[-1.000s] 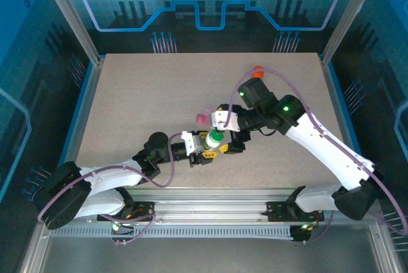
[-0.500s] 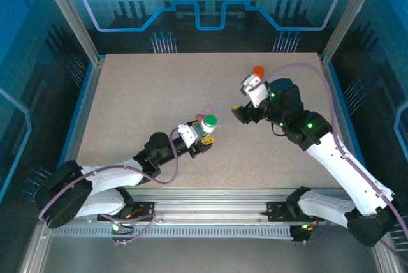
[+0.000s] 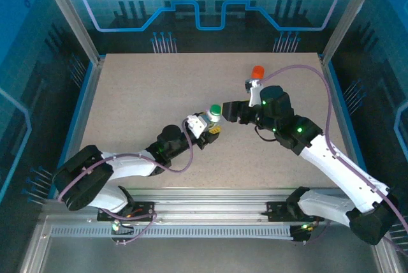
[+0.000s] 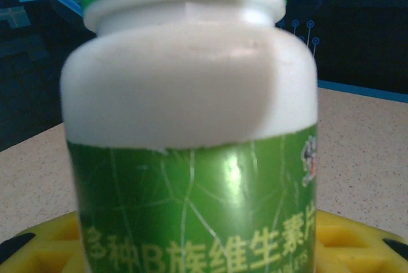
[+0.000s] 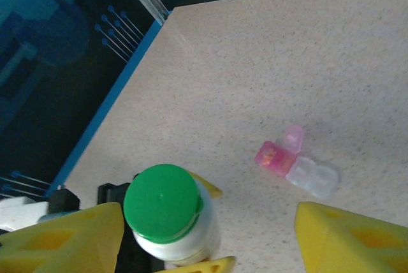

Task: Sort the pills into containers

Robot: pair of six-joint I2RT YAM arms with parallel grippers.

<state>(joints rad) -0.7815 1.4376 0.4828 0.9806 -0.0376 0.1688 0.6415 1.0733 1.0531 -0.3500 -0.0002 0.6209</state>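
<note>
Right hand [image 3: 232, 112] has swung back beside green-capped bottle [image 3: 213, 115].

The bottle [image 4: 191, 94] is smooth white plastic with a faint sheen; its green label [image 4: 191, 215] is glossy and finely creased, and its green cap [image 5: 162, 201] is smooth plastic. The pill box [image 5: 299, 169] is translucent plastic, one part tinted pink, lying on the matt, speckled table [image 5: 331, 50].

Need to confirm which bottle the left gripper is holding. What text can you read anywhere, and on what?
"多种B族维生素片": on the green label of the green-capped bottle, its lower edge cropped.
Small mark at the label's right edge: too blurred to read.
Pill box: no text visible.
</note>
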